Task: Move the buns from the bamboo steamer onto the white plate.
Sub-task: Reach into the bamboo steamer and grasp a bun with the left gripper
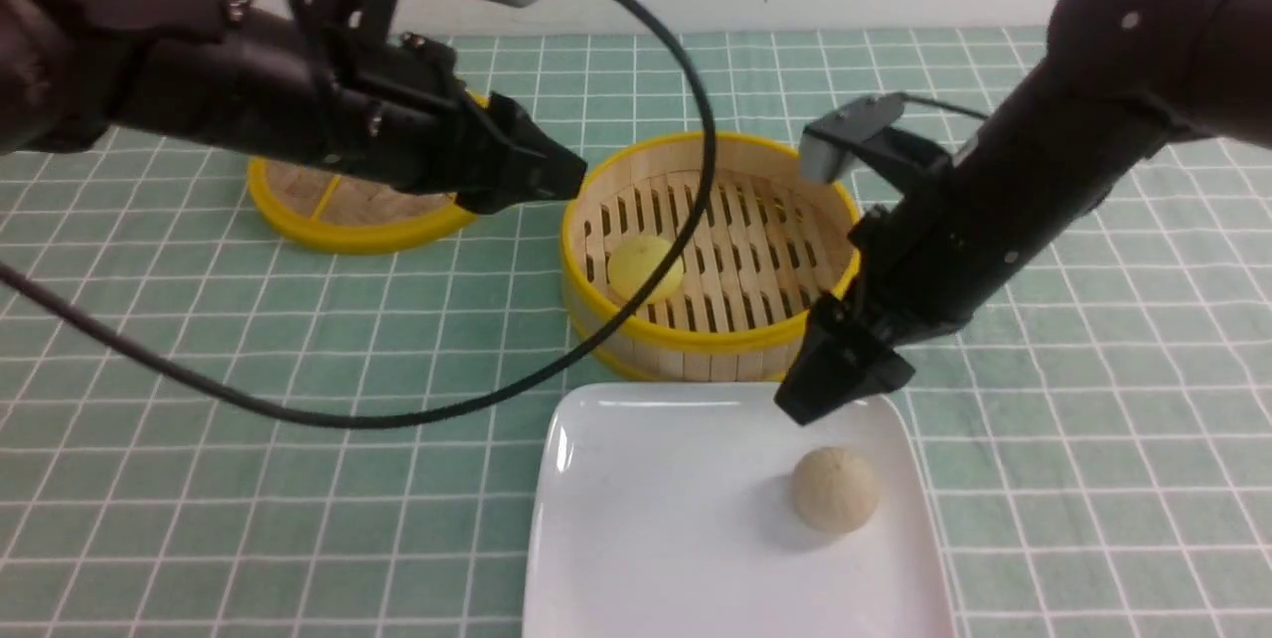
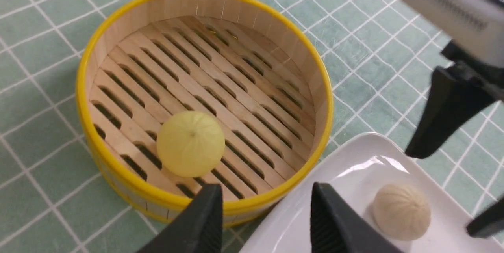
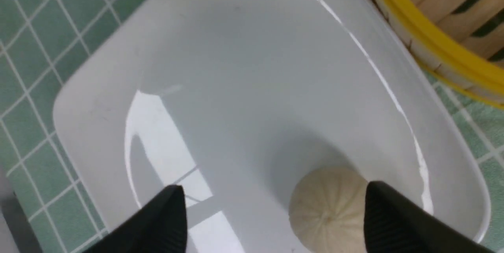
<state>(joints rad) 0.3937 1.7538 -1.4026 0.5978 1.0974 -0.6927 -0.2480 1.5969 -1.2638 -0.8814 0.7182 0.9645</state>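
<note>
Lower centre, right pincer (image 1: 830,395) hangs spread above off-white bun (image 1: 835,489) lying free on glossy white plate (image 1: 656,519); left pincer (image 1: 566,183), spread and empty, faces pale yellow bun (image 1: 644,267) in round bamboo steamer (image 1: 696,340), likely next.

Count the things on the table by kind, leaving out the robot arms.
Small round buns: 2 (pale yellow bun, beige bun)
Round bamboo steamer with yellow rims: 1
Flat woven lid with yellow rim: 1
Glossy white plate, square: 1
Total: 5

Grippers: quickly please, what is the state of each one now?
Left gripper: open, holding nothing.
Right gripper: open, empty; the beige bun lies free on the white plate.
</note>
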